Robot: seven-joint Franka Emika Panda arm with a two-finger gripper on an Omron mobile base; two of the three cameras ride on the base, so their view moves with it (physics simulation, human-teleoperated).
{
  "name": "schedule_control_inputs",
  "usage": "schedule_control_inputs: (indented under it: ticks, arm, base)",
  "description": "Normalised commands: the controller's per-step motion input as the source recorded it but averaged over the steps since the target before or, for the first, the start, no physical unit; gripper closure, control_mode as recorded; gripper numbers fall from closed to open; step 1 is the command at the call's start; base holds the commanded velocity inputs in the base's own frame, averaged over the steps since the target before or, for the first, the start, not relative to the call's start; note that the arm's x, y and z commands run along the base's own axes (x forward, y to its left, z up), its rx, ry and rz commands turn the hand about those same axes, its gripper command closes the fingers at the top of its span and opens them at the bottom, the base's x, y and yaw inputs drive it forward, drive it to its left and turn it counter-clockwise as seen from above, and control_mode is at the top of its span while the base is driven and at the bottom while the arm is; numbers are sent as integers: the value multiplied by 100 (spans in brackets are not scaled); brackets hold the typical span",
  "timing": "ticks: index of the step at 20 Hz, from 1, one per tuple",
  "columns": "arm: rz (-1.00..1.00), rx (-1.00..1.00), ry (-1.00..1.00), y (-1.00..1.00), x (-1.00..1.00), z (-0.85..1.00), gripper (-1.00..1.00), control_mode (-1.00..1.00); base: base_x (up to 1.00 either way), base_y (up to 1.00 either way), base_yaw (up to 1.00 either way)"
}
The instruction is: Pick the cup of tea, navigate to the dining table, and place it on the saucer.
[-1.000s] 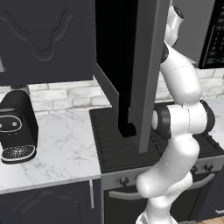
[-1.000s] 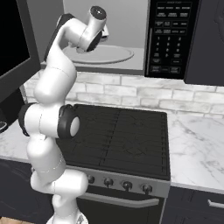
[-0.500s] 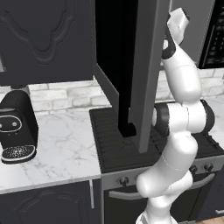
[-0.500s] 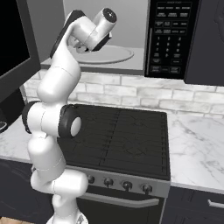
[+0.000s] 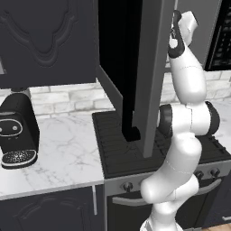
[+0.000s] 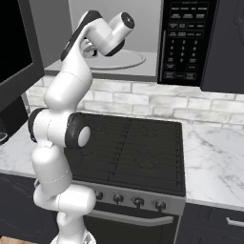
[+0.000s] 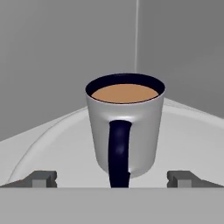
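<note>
Grey cup of tea [image 7: 124, 127], dark handle, brown liquid; fingers [image 7: 41, 178] apart, empty.

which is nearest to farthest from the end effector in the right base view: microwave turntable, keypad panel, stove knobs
1. microwave turntable: just beside the end effector, inside the open microwave.
2. keypad panel: farther right, on the microwave's front.
3. stove knobs: far below, along the stove's front edge.
</note>
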Motion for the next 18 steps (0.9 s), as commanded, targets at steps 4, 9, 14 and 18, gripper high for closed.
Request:
schedule_control_inputs:
  ticks: [4, 9, 14, 18]
  arm:
    - [0, 0, 0, 0, 11, -3, -100, -100]
    - [0, 0, 2, 3, 15, -1, -100, -100]
    - [0, 0, 5, 14, 1, 0, -100, -100]
    - [0, 0, 2, 9, 0, -3, -100, -100]
  base:
    - [0, 0, 0]
    - [0, 0, 0]
    - [0, 0, 0]
    - [0, 0, 0]
